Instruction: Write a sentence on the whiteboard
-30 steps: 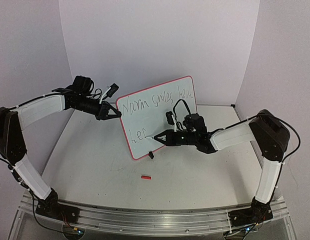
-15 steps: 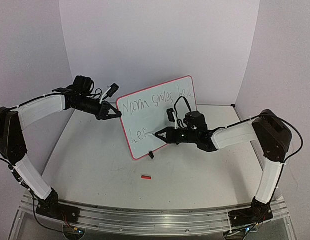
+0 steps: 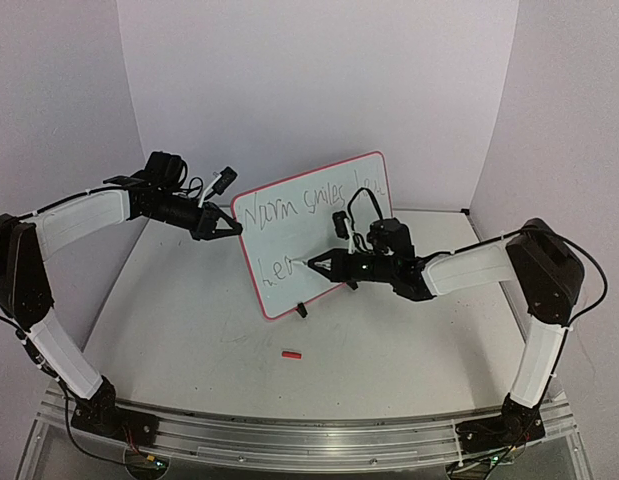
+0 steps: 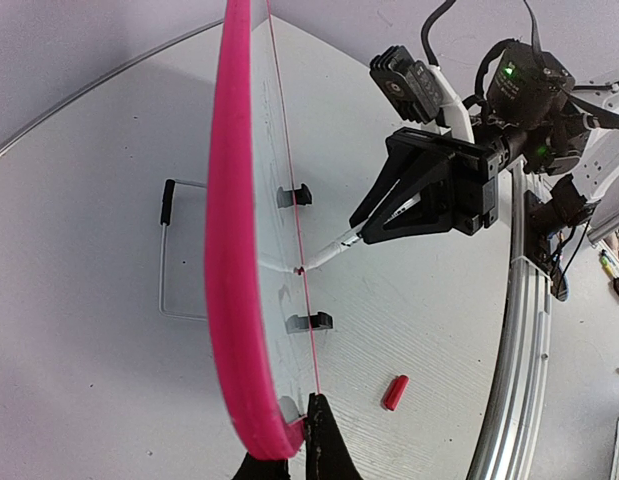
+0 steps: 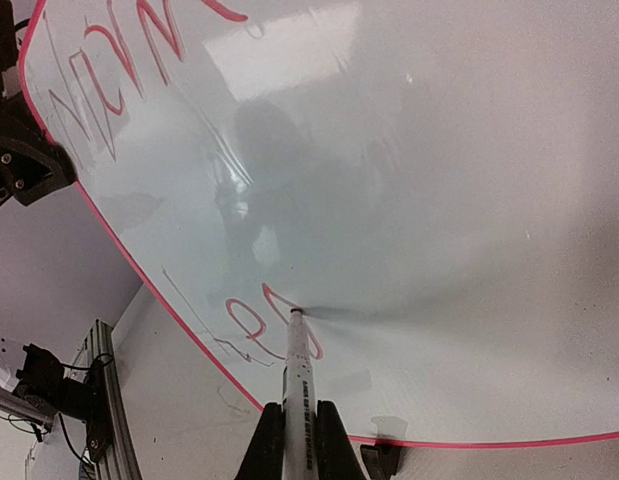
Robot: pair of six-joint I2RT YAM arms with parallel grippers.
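Near the middle of the table (image 3: 189,330) the whiteboard (image 3: 289,235) stands nearly upright, its face turned toward the right arm. The sentence (image 3: 309,200) on it is thin, loose scrawl. The top line's last word is partly lost behind the right arm's cable, and the short second line runs in behind the marker (image 3: 311,264), so neither reads cleanly. The left wrist view sees the board edge-on (a thick pink rim (image 4: 229,250), glossy face, no legible writing). The right wrist view catches only fragments of letters, which look reddish there.

The left gripper (image 3: 229,225) is pinched tight on the board's left edge. Its fingers (image 4: 324,450) are cut off at the bottom of its own view. The right gripper (image 3: 324,264) is closed around the slim white marker, tip touching the board at the second line. The shiny surface shows a blurred reflection there.

A black clip foot (image 3: 302,310) sits at the board's lower rim. A bent wire stand (image 4: 167,260) shows behind the board — its far end is hidden. A small red piece (image 3: 290,354) lies on the matte white table, well apart from the board — too small to identify.
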